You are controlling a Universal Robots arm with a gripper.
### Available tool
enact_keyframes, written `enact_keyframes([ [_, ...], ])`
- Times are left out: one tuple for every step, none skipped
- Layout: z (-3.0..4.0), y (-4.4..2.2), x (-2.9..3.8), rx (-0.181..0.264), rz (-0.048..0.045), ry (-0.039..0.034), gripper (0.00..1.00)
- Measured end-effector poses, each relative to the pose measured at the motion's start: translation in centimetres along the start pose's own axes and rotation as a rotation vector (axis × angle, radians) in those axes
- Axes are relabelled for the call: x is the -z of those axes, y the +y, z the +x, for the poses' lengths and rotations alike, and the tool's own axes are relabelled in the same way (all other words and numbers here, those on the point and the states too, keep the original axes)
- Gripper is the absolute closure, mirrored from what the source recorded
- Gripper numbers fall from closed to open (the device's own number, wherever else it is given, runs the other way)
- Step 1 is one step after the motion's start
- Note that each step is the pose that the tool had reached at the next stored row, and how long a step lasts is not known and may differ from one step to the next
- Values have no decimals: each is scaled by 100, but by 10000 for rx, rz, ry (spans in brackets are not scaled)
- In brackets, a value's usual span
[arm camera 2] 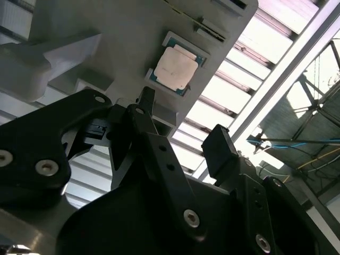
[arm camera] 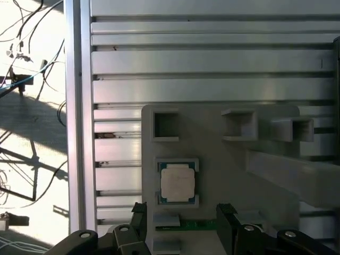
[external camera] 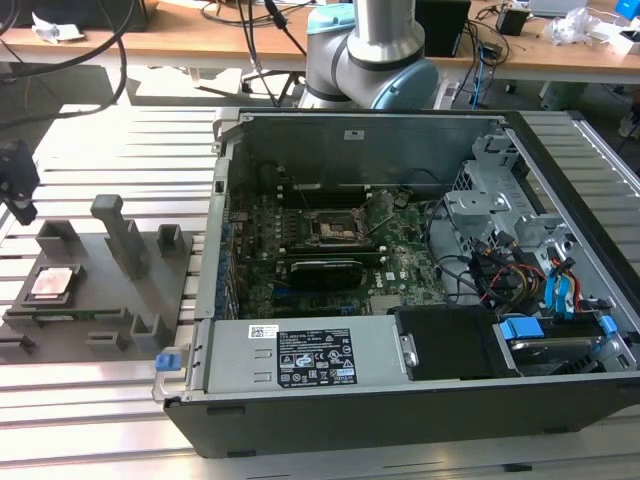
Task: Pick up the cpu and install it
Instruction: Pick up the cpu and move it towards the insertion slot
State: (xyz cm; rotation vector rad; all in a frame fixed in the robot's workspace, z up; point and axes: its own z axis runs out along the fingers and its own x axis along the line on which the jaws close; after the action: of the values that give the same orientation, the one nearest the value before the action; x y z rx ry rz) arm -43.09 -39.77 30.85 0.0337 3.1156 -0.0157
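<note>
Claw (arm camera: 182,212) open & empty, above tray (arm camera: 212,159). Cpu (arm camera: 177,183) sits in tray seat just ahead of claw tips, no contact, approx centred btwn them.

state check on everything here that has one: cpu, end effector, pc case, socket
cpu, lying flat in its recess on the fixture tray, not gripped
end effector, open and empty, close to the cpu
computer case, lying on its side, side panel off, motherboard exposed
cpu socket, looks empty, bracket seems lifted
</note>
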Motion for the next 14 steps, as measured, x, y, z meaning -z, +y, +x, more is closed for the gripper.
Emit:
enact_keyframes([
  [0,0,-7,0,-1,0,37],
  [0,0,-14,0,-1,-1,37],
  [0,0,-20,0,0,0,37],
  [1,0,-29,0,0,1,37],
  [1,0,-49,0,0,0,37],
  [2,0,-64,0,0,0,37],
  [2,0,-73,0,0,0,37],
  [2,1,-79,0,0,0,37],
  [2,1,-94,0,0,0,37],
  [3,1,-112,0,0,0,37],
  [3,1,-119,0,0,0,37],
  [3,1,-126,0,0,0,37],
  [3,1,-133,0,-1,0,37],
  [3,1,-139,0,0,0,37],
])
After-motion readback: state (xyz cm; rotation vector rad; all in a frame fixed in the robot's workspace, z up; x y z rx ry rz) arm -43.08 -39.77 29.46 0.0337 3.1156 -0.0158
